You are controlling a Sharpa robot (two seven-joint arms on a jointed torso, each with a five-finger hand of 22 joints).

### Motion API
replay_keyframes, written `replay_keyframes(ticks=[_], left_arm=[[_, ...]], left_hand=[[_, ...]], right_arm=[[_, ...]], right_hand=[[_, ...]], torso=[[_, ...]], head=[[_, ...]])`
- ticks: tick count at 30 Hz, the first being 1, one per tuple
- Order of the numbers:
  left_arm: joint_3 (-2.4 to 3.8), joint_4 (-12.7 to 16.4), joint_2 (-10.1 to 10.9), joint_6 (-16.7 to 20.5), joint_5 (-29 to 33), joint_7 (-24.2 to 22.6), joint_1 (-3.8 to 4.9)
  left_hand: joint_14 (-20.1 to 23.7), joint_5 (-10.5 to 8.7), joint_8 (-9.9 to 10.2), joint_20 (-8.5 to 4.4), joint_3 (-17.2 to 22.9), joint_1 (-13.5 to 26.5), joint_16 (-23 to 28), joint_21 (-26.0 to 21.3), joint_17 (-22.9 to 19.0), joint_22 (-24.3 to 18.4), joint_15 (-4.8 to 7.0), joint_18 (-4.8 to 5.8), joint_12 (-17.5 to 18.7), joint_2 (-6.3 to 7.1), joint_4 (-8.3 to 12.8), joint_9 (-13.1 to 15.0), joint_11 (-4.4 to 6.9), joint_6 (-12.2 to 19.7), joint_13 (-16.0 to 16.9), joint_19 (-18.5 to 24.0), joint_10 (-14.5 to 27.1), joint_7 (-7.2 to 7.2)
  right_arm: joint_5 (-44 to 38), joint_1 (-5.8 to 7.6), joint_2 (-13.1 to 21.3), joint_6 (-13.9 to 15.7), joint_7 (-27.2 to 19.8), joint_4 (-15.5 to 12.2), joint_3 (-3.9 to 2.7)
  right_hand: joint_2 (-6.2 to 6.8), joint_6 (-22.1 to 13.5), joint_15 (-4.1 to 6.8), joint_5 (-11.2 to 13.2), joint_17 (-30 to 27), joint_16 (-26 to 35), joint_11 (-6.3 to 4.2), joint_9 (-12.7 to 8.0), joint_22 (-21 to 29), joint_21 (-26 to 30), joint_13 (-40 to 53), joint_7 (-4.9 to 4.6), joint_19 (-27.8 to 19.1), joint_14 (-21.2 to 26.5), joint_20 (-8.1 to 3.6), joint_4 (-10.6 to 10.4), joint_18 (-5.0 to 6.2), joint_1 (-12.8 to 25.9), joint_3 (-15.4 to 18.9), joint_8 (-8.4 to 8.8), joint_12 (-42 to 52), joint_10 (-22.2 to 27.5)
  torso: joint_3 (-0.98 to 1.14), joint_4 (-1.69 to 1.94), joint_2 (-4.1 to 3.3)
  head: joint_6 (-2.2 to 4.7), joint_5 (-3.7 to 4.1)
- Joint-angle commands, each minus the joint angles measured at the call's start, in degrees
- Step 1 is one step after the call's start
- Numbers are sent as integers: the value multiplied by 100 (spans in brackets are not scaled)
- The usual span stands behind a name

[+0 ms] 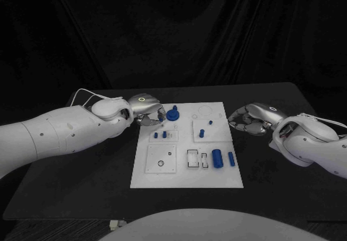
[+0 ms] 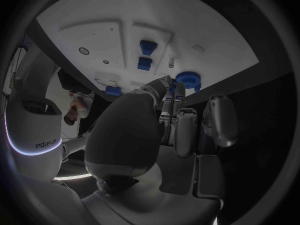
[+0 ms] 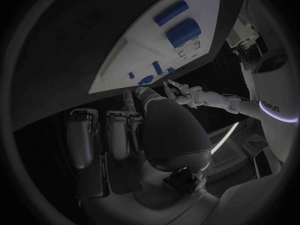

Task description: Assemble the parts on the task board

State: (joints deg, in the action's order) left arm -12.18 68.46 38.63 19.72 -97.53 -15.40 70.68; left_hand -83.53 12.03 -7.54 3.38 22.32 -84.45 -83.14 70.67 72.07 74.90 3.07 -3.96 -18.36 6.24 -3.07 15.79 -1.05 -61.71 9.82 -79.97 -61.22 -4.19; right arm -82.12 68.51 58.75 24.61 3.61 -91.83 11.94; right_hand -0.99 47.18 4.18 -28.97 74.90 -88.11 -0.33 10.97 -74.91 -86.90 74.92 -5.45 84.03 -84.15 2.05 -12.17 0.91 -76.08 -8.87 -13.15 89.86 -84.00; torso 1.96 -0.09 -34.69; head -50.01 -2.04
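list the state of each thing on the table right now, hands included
task board: flat on the black table, blue parts on it
blue gear: standing on the board's far left corner, left hand's fingers beside it
two blue cylinders: lying side by side near the board's right edge
left hand: fingertips at a small blue part beside the gear; grip unclear
right hand: fingers curled, holding nothing, off the board's right edge

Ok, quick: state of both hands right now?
Left hand: fingertips at a small blue part beside the round blue gear-like part; grip cannot be told.
Right hand: fingers curled, holding nothing.
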Motion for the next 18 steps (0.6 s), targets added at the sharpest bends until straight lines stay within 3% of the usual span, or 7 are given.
replay_keyframes(ticks=[1,18], left_arm=[[4,-29,-39,-107,0,12,-26],[4,-206,-199,-197,0,41,-112]], left_hand=[[41,-27,33,13,23,48,35,-14,-4,942,-14,-29,35,4,-26,-10,-20,40,-4,27,35,13],[19,-43,41,13,22,53,13,35,51,957,-14,-18,38,5,-27,-12,-27,48,-1,0,29,5]], right_arm=[[-5,-15,-6,-30,33,5,-3],[-3,-19,-20,-49,38,5,-3]], right_hand=[[16,32,-24,-38,1097,28,4,-3,-1381,33,1508,2,420,-496,37,-4,5,-22,-25,-30,14,-600],[7,50,-24,-41,1090,33,2,-1,-1378,41,1505,5,416,-494,37,10,8,-37,-47,-35,12,-598]], torso=[[4,-3,5],[-1,-5,0]], head=[[1,-14],[1,-8]])
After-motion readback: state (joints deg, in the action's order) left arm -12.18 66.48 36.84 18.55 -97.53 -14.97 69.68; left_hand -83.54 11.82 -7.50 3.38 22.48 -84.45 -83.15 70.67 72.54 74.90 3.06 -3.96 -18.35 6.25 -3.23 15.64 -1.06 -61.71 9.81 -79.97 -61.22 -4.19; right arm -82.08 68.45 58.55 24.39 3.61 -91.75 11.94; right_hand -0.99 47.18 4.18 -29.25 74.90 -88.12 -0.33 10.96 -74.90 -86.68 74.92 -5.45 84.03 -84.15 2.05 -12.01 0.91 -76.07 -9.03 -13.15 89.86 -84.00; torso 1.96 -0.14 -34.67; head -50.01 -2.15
